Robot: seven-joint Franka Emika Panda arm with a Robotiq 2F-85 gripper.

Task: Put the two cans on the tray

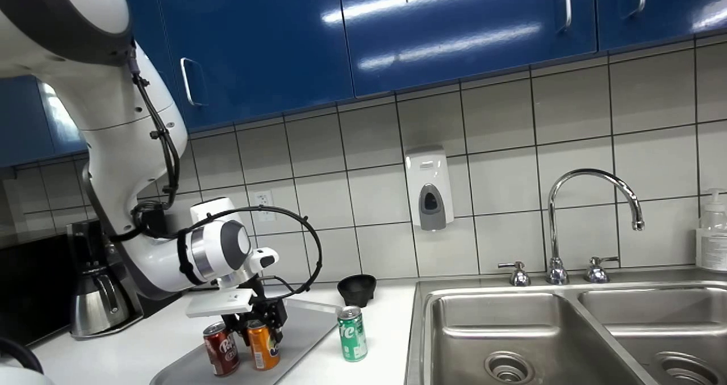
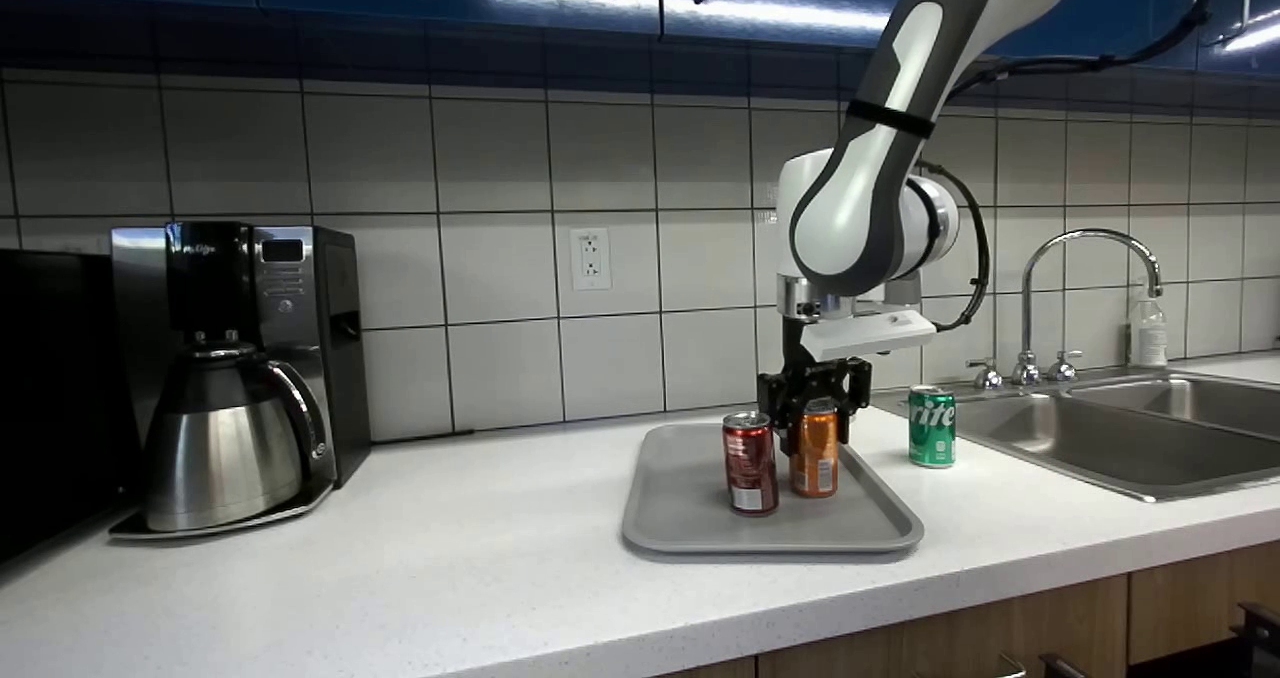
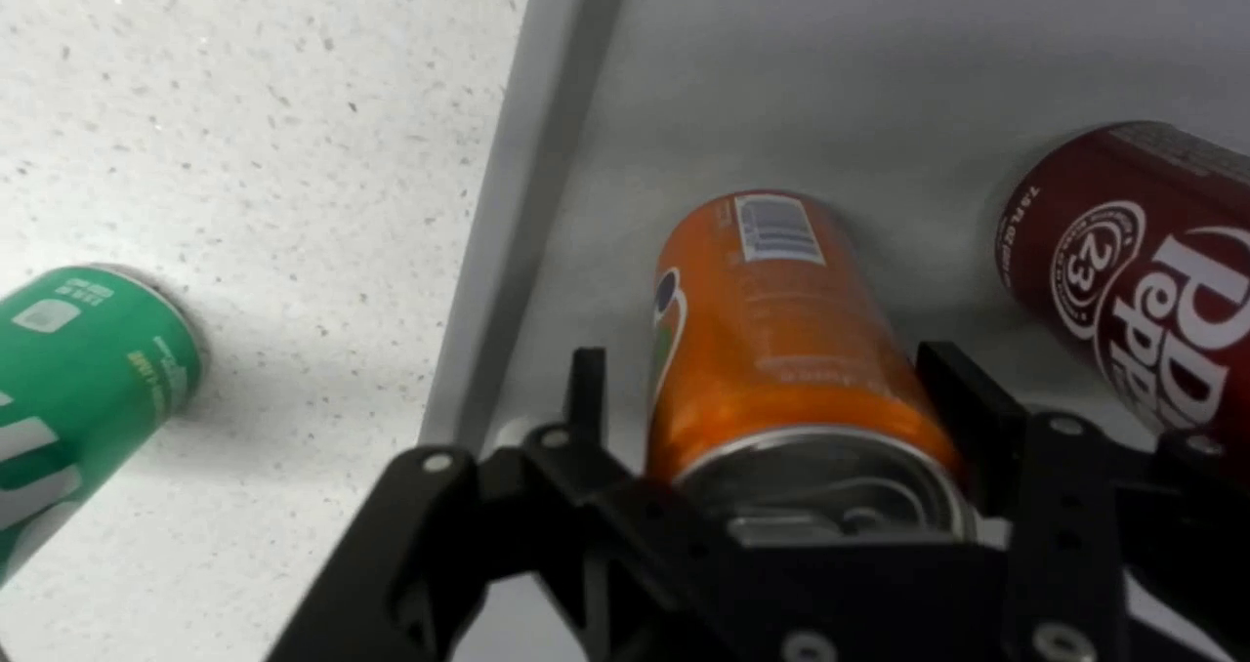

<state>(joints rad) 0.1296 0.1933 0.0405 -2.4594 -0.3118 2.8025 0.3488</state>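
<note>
The orange can (image 1: 264, 351) stands upright on the grey tray (image 2: 670, 533), as both exterior views show. My gripper (image 3: 763, 352) is open around the top of the orange can (image 3: 771, 320). In the wrist view there is a gap between the left finger and the can, while the right finger is close against it; I cannot tell if it touches. The green can (image 1: 352, 335) stands upright on the white counter beside the tray, towards the sink; it also shows in the wrist view (image 3: 83, 369), partly cut off by the frame edge.
A dark red can (image 2: 750, 466) stands on the tray beside the orange can, close to one finger. A black bowl (image 1: 356, 290) sits behind the green can. The steel sink (image 1: 423, 328) lies beyond it. A coffee maker (image 2: 335, 358) stands at the counter's opposite end.
</note>
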